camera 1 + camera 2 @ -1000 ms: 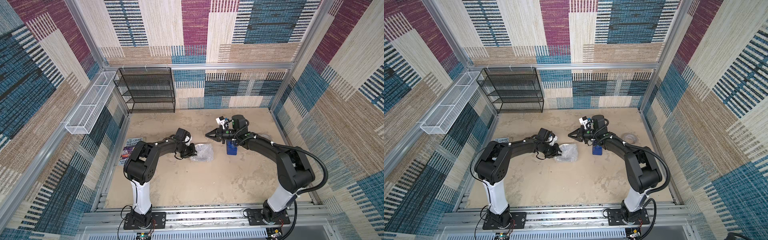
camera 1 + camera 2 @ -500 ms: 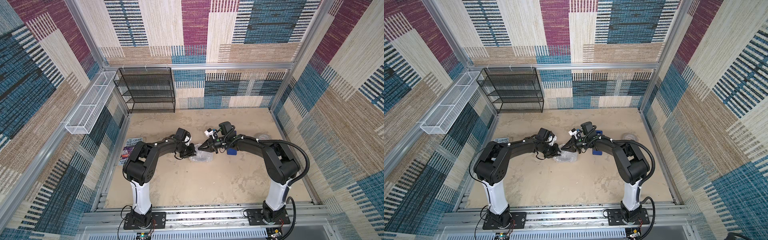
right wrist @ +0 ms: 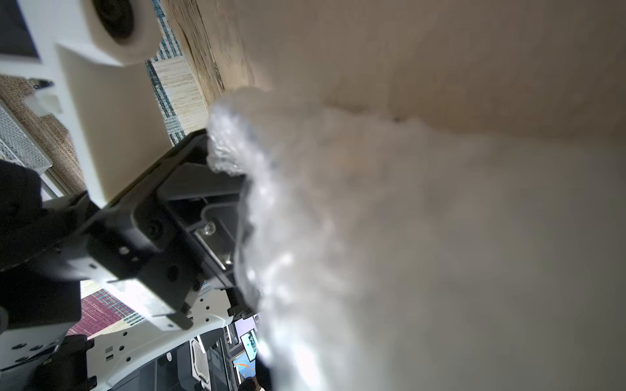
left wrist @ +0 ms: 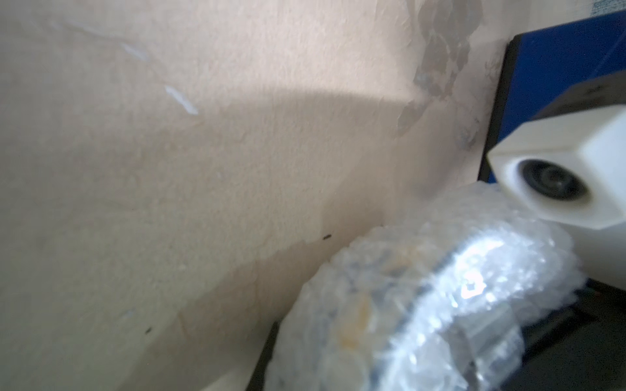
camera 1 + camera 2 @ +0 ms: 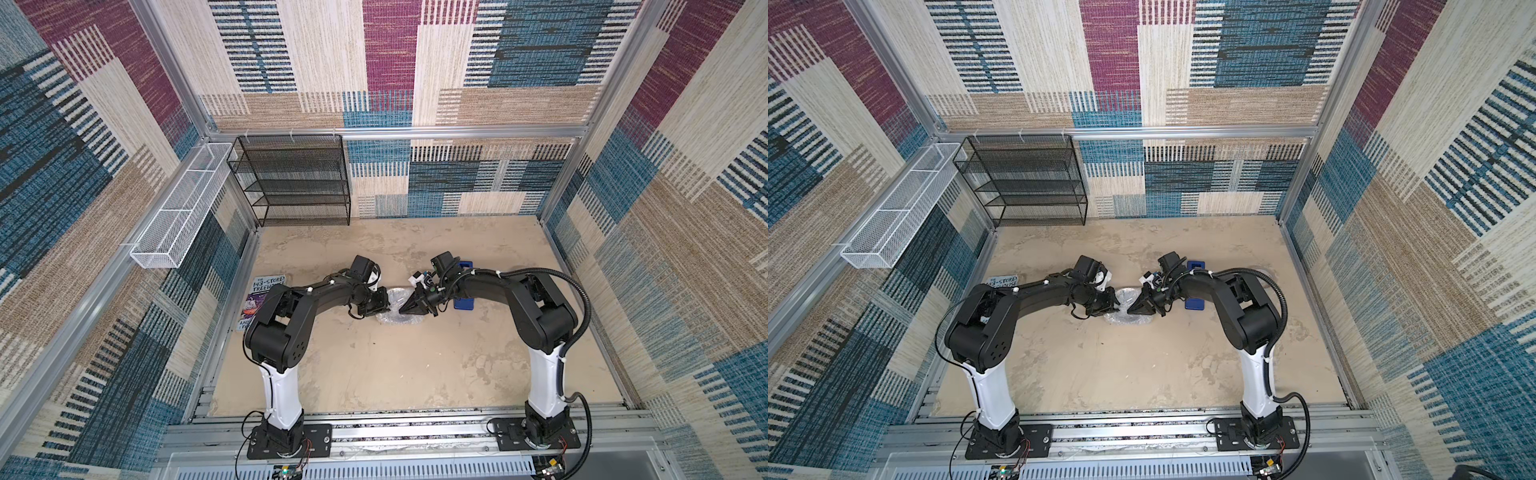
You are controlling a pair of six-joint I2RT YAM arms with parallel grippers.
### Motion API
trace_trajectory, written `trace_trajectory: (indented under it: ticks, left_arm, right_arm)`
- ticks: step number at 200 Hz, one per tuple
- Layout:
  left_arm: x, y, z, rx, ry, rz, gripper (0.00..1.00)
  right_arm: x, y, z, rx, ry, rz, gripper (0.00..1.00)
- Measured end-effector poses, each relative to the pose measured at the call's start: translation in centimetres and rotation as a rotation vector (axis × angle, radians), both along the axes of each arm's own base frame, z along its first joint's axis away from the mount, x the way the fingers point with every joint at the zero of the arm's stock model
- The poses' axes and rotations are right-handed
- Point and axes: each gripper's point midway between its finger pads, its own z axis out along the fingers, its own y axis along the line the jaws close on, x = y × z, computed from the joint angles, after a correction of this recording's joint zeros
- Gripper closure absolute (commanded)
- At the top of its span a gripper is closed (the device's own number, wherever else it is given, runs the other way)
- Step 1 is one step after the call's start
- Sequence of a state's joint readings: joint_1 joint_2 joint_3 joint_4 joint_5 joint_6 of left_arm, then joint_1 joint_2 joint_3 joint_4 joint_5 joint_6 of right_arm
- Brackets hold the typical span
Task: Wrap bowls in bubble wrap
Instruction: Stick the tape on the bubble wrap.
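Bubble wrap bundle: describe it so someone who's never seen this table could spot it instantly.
On the tan table, look to the middle. The bubble wrap bundle lies between the left hand and the right hand, which nearly meet over it. It is clear, shiny and crinkled, unlike the blue tape dispenser next to it.

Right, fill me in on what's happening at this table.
Both arms meet at mid-table over a bowl already bundled in wrap. The left tool grips the bundle's edge. The right tool, shut to a point, has its tip against the wrap from the other side. A blue tape dispenser sits by the right arm, not held.
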State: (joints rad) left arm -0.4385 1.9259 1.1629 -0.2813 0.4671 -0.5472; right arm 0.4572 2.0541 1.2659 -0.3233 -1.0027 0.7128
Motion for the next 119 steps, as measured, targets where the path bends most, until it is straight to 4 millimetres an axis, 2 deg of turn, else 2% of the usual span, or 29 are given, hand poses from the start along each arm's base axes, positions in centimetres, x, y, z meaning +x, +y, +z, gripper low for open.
trace_trajectory:
  ticks: [29,51,81,94,119]
  left_arm:
    - [0.3,0.2,0.1,0.014,-0.011,0.008,1.0]
    - [0.4,0.3,0.2,0.02,-0.018,0.012,1.0]
    - [0.5,0.3,0.2,0.024,-0.024,0.013,1.0]
    - [0.5,0.3,0.3,0.024,-0.024,0.012,1.0]
    - [0.6,0.3,0.2,0.028,-0.028,0.015,1.0]
  right_arm:
    - [0.9,-0.2,-0.6,-0.075,-0.023,-0.026,1.0]
    - [0.9,-0.6,-0.7,-0.107,-0.037,-0.042,0.79]
    - [1.4,-0.9,0.7,-0.126,-0.087,-0.064,0.55]
    - [1.7,-1.3,1.2,-0.155,-0.104,-0.086,0.5]
    - [2.6,-2.0,2.2,-0.217,-0.144,-0.124,0.46]
